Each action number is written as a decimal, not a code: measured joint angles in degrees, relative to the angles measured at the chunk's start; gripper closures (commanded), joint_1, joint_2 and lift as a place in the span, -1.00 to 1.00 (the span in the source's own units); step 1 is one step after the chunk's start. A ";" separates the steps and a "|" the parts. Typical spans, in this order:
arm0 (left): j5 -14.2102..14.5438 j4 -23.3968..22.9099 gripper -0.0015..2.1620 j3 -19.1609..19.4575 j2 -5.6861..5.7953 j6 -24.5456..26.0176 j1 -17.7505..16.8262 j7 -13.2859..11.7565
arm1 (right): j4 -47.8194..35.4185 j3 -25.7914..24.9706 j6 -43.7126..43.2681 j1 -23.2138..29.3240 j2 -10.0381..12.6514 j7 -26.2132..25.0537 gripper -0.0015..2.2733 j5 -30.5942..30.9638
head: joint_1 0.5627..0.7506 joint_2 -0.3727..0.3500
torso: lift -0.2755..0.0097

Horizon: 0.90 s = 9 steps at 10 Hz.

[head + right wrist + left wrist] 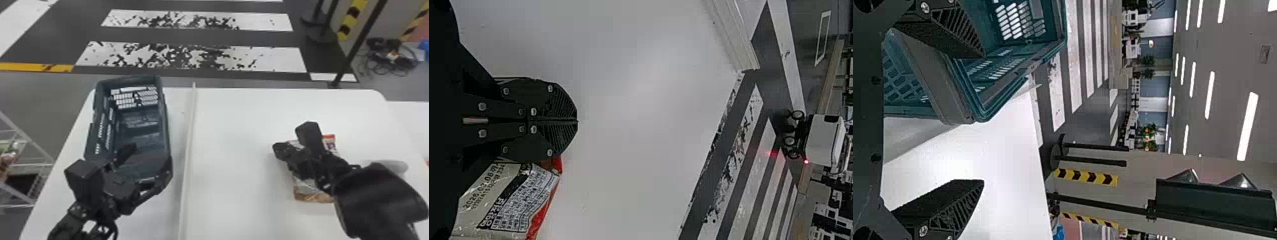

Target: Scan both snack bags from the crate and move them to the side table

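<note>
In the head view my left gripper (152,166) is at the near end of the dark teal crate (164,127). My right gripper (277,151) is over a snack bag (314,195) lying on the white table, its arm covering much of the bag. The left wrist view has my left gripper (984,117) open, fingers apart, with one finger in front of the crate (998,95). Seen from the right wrist, my right gripper (577,121) is shut with nothing visible between its fingertips; the snack bag (511,200) with a red edge lies beside and partly behind it.
A raised pale strip (188,143) divides the white table (233,143) between crate and bag. Another white surface (408,112) adjoins at the right. A rounded grey thing (395,166) is behind the right arm. A wire rack (28,164) stands at the left.
</note>
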 measured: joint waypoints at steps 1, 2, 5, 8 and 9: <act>0.00 -0.02 -0.90 0.02 0.00 0.00 0.07 0.00 | -3.99 -1.41 0.91 2.24 -0.05 0.52 0.98 -0.99 | 0.41 0.00 | 0.41; 0.00 -0.03 -0.90 0.11 0.00 0.00 0.12 0.00 | -9.87 -4.01 2.48 5.59 -0.08 1.04 0.98 -2.71 | 0.41 -0.01 | 0.41; 0.00 0.45 -0.90 0.10 0.00 0.00 -0.14 0.00 | -19.28 -12.41 4.37 14.13 -0.38 2.44 0.98 -5.85 | 0.41 -0.20 | 0.41; 0.01 0.87 -0.90 -0.12 -0.03 0.00 -0.51 0.00 | -22.47 -15.01 5.07 20.34 -0.15 3.34 0.98 -7.10 | 0.41 -0.27 | 0.41; 0.05 0.99 -0.90 -0.09 -0.01 0.00 -0.52 0.00 | -21.37 -15.02 4.81 20.75 0.16 3.28 0.98 -6.95 | 0.41 -0.27 | 0.41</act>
